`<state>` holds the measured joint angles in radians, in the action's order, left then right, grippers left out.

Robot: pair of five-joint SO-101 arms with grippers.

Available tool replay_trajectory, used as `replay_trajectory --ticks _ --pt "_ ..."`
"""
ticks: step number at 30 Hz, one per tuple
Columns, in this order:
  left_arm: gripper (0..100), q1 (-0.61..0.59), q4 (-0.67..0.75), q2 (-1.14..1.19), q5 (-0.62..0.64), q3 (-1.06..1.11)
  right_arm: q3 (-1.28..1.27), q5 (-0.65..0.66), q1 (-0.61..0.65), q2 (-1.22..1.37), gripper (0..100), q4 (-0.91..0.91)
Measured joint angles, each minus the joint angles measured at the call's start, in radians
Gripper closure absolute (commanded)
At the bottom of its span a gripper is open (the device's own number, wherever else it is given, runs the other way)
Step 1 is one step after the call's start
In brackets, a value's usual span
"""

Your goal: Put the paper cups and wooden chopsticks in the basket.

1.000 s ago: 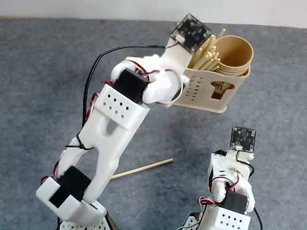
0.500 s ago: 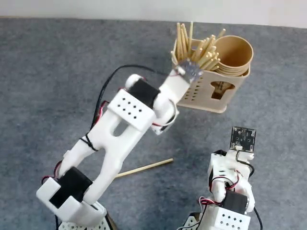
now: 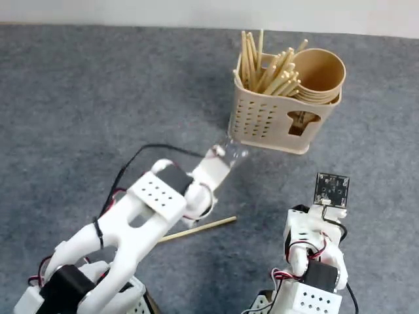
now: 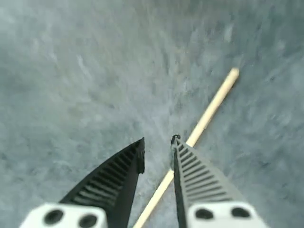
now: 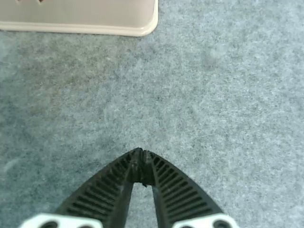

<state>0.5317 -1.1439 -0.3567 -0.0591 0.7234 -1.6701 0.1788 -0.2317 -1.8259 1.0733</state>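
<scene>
- Paper cups (image 3: pixel 319 70) are sitting nested in one end of the beige perforated basket (image 3: pixel 262 127), which is standing upright at the far side of the grey mat (image 3: pixel 72 98)
- Wooden chopsticks (image 3: pixel 258 59) are standing on end in a bundle in the basket's other end, just beside the cups, and are poking up above the rim
- One loose chopstick (image 3: pixel 196 229) is lying flat on the mat, well apart from the basket and partly under the left arm
- The left gripper (image 4: pixel 157 142) is hovering over the mat, jaws a little apart and gripping nothing, with the loose chopstick running beneath one fingertip
- The right gripper (image 5: pixel 142 159) is pointing at bare mat near the basket's base, jaws pressed together on nothing
</scene>
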Motion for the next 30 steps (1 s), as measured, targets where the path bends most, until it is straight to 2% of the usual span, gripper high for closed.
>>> replay_trajectory --ticks 4,7,22,27,30 --pt "89 0.002 0.06 -0.005 -0.115 0.123 0.0 0.0 0.0 0.0 99.3 0.0" --pt "89 0.003 0.071 -0.008 -0.157 0.173 0.0 0.0 0.0 0.0 99.3 0.0" --pt "90 0.002 0.141 -0.012 -0.167 0.273 0.0 0.0 0.0 0.0 99.3 0.0" --pt "98 0.002 0.144 -0.012 -0.167 0.275 0.0 0.0 0.0 0.0 99.3 0.0" --pt "99 0.005 0.16 -0.012 -0.17 0.287 0.0 0.0 0.0 0.0 99.3 0.0"
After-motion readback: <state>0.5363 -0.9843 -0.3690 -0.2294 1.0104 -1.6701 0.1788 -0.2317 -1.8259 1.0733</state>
